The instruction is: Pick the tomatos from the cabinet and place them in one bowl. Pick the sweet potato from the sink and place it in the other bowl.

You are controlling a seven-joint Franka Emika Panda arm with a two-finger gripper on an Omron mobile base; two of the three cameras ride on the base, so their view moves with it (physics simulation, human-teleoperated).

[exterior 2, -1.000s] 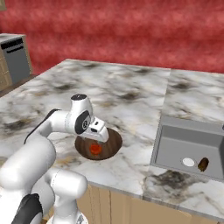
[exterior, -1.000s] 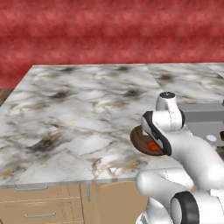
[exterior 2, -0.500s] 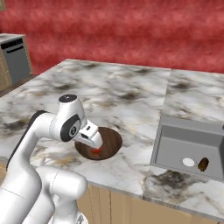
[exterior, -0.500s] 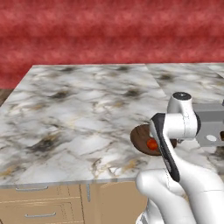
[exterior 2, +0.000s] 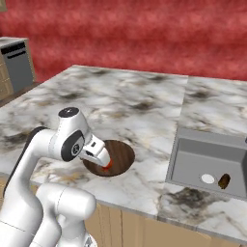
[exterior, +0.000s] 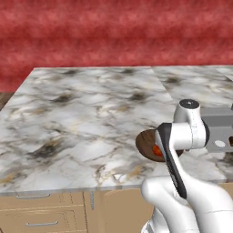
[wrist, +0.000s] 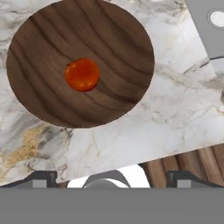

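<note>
A: Hand view first: what sits nearest the gripper (wrist: 109, 177)?
B: Its two dark fingertips (wrist: 41, 178) stand far apart at the bottom, jaws spread wide, nothing between them. Just past them is the marble counter (wrist: 144, 127) edge, then the bowl (wrist: 113, 87), dark wood grain, with one tomato (wrist: 82, 74) lying inside, a little off centre.
A: And from the base cameras?
B: In the right base view the gripper (exterior 2: 102, 157) hangs over the near rim of the bowl (exterior 2: 120, 153), the tomato (exterior 2: 108, 165) a red sliver under it. Further right, the sink (exterior 2: 193, 154) holds a small dark brown object (exterior 2: 224, 181) beside the round drain (exterior 2: 208, 178).
A: The left base view?
B: The arm covers most of the bowl (exterior: 144, 143); the tomato (exterior: 157, 151) peeks out. Beyond runs the red wall (exterior: 113, 36).
</note>
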